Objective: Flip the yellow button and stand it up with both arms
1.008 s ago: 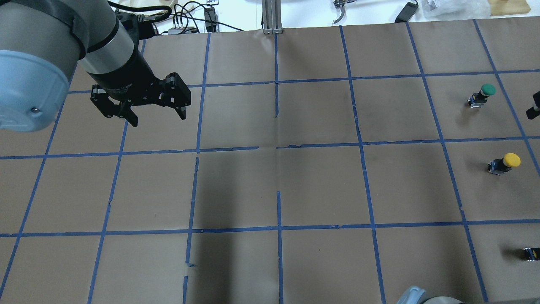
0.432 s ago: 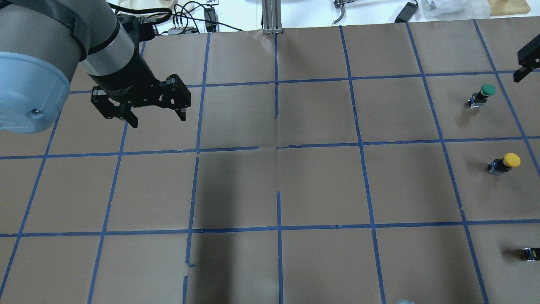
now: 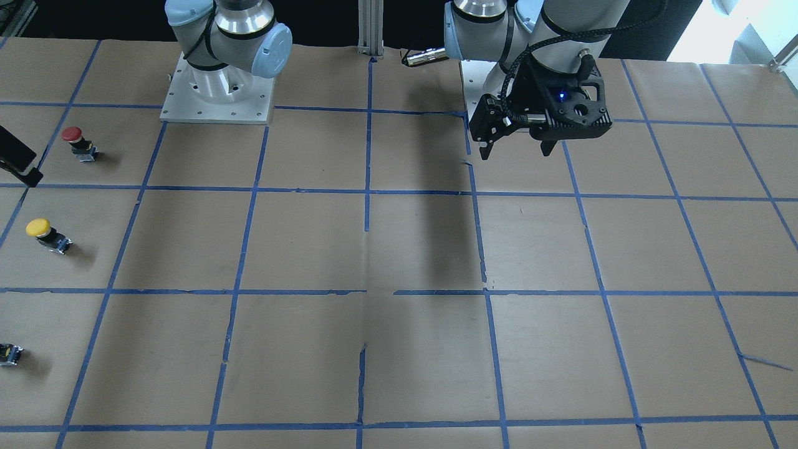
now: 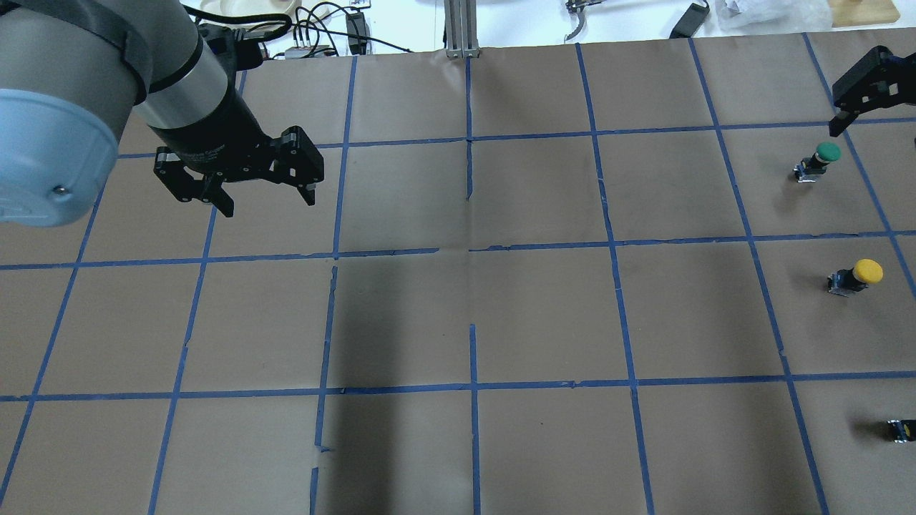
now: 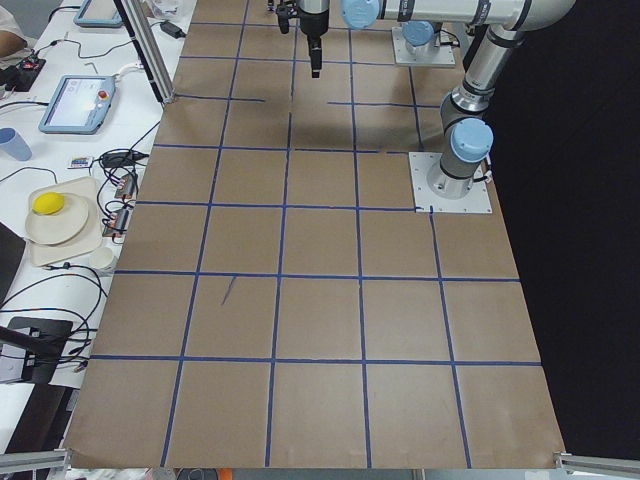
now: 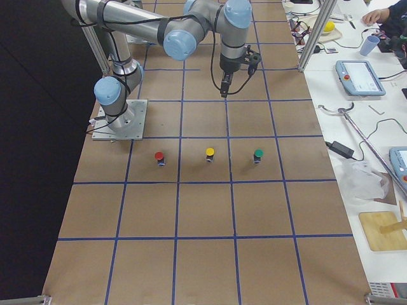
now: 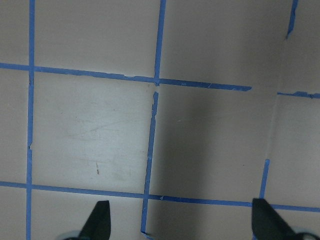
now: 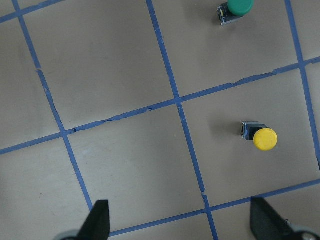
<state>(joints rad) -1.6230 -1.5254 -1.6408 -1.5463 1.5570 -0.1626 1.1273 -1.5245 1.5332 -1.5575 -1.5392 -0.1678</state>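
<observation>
I saw the left gripper (image 4: 270,204) and right gripper (image 8: 180,210) both spread wide, empty; the yellow button (image 4: 859,275) sat far right on the table (image 4: 544,322).

On the brown-papered table (image 4: 544,315) (gridded with blue tape) a green button (image 4: 823,159) and a red button (image 3: 76,140) sit in separate squares, well apart. Beside the table, a plate (image 5: 70,228) holds something yellow, near a tablet (image 5: 80,103).
</observation>
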